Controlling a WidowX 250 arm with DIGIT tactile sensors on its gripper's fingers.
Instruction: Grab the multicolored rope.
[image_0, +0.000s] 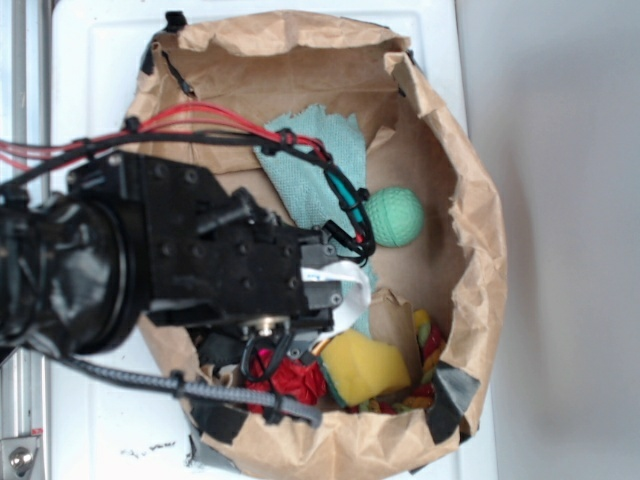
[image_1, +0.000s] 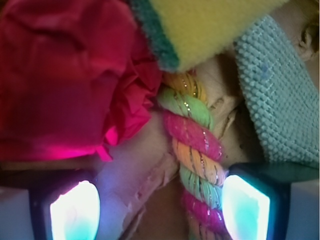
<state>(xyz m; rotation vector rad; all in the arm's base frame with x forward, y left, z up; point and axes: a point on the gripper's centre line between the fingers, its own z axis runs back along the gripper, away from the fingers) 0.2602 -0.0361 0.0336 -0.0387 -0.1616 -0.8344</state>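
A paper bag (image_0: 470, 200) holds green ball (image_0: 394, 216), teal cloth (image_0: 325, 160), yellow sponge (image_0: 368, 366).

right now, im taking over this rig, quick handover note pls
Gripper: jaws open, low inside the brown paper bag, holding nothing.
Thick twisted yellow, pink and green rope: runs up between the two lit fingertips, lying closer to the right-hand pad in the wrist view. A red ruffled ball lies beside it and a yellow sponge over its far end.
Done: gripper lined up over the rope.
Left: close on the rope and lift it.
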